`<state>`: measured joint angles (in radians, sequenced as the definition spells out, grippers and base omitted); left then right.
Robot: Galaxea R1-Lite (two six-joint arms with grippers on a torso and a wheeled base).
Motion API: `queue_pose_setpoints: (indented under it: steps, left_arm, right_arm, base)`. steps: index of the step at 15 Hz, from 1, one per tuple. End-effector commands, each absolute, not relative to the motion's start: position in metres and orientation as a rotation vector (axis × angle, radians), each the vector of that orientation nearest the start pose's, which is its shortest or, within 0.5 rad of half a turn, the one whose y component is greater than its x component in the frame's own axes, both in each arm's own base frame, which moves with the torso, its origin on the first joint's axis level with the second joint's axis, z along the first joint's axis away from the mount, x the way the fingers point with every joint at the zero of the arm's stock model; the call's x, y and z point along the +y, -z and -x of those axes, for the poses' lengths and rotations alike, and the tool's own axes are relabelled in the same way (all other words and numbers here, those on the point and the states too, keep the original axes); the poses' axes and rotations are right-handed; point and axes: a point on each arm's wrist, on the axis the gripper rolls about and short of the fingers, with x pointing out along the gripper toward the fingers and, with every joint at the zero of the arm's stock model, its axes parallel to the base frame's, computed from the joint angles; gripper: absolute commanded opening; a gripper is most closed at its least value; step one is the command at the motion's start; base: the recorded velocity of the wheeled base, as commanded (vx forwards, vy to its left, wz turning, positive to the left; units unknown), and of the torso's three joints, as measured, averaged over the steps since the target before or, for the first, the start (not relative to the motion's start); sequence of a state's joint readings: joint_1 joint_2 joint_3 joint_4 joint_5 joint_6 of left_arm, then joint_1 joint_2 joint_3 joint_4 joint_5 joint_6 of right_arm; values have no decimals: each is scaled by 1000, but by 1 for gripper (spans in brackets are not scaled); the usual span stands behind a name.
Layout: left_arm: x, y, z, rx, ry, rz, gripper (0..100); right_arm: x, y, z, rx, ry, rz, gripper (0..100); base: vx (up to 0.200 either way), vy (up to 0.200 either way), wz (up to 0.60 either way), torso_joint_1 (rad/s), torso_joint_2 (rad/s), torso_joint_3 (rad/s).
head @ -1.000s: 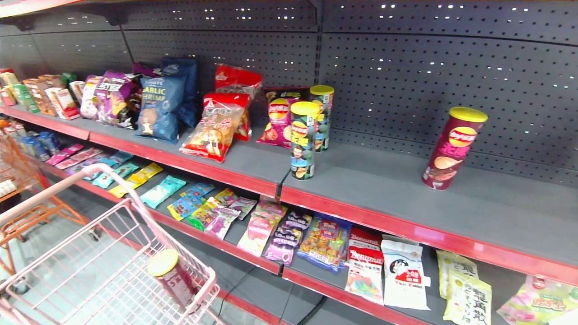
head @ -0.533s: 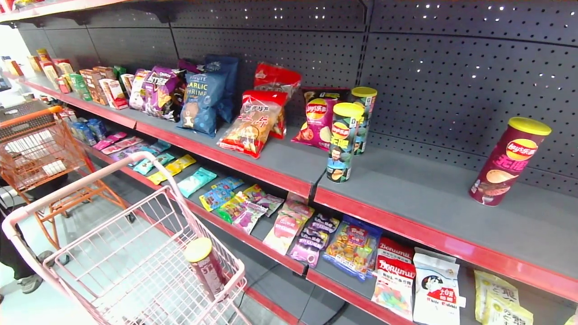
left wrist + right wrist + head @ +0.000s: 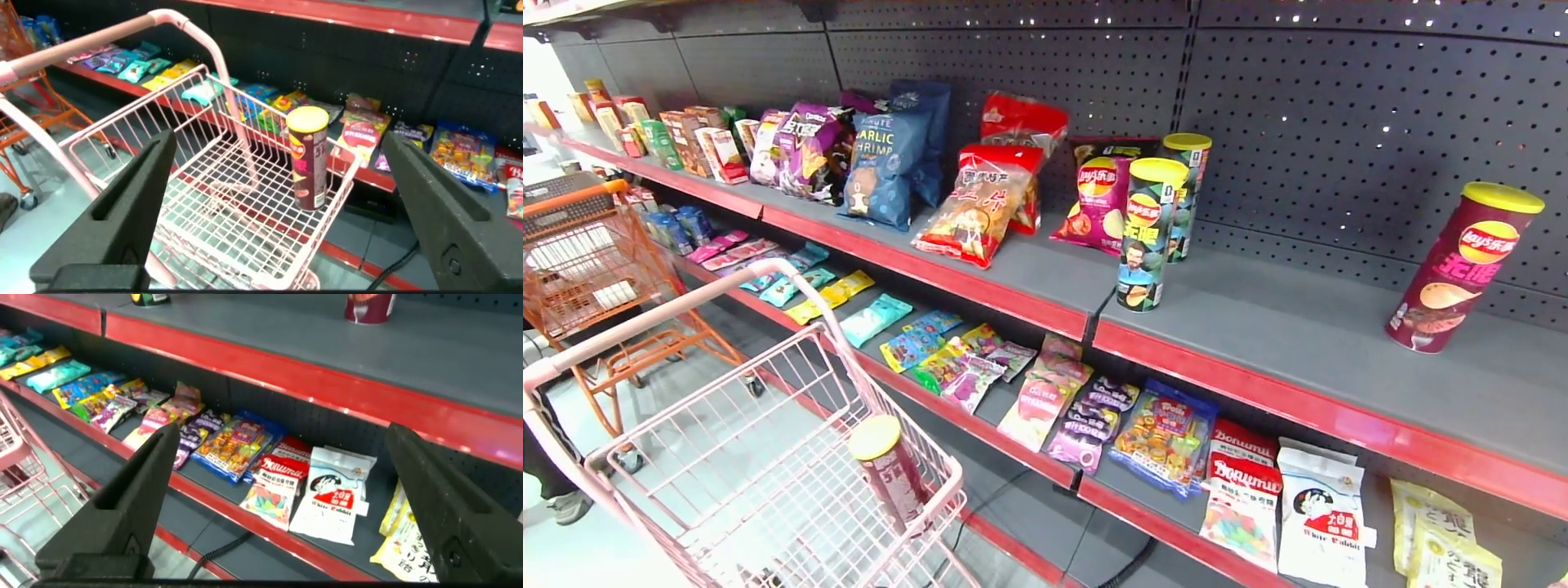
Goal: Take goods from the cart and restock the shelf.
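- Orange-wired, standing at the far left edge: a spare cart (image 3: 580,245), partly cut off by the frame.
- Sitting just right of it, low in the head view: the pink cart (image 3: 686,298), its near end running out of frame.
- Standing upright in the pink cart's far right corner, against the wire wall: a maroon can (image 3: 890,474) with a yellow lid, its label print too small for reading.
- Hanging over the basket with fingers (image 3: 122,220) spread wide and holding nothing: the left gripper (image 3: 278,140), with the maroon can (image 3: 309,159) standing farther off between the two fingers, untouched.
- Crowding the left stretch of the upper shelf (image 3: 1258,327): small boxes, a purple bag (image 3: 805,151), a blue bag (image 3: 882,171) and a red bag (image 3: 972,212), all carrying bold lettering.
- Standing one behind the other by the shelf joint: two dark-green cans (image 3: 1147,237) with yellow lids.
- Lying flat along the lower shelf: bright packets, among them a white pouch (image 3: 1327,523).
- Hovering before that lower shelf, fingers (image 3: 122,514) parted wide and gripping nothing: the right gripper (image 3: 282,431).
- Standing upright at the far right on bare grey board, well apart from the green pair: a second maroon can (image 3: 1462,269), its top cut off in the right wrist view.
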<state>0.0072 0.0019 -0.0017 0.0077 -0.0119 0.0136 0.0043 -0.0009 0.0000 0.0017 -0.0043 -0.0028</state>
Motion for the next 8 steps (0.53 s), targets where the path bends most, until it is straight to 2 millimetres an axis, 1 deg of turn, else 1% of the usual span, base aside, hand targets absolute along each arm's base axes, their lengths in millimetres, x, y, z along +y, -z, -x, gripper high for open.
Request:
queue_pose_setpoints:
  steps: [1,8]
  left_arm:
    - [0,-76,23,6,5,-14,100]
    - [0,-76,23,6,5,-14,100]
  right_arm:
    - [0,-75,23,2,0,3,100]
    - [0,-75,23,2,0,3,100]
  base:
    - [0,0,0,-154,349,203]
    - [0,0,0,-151,376,221]
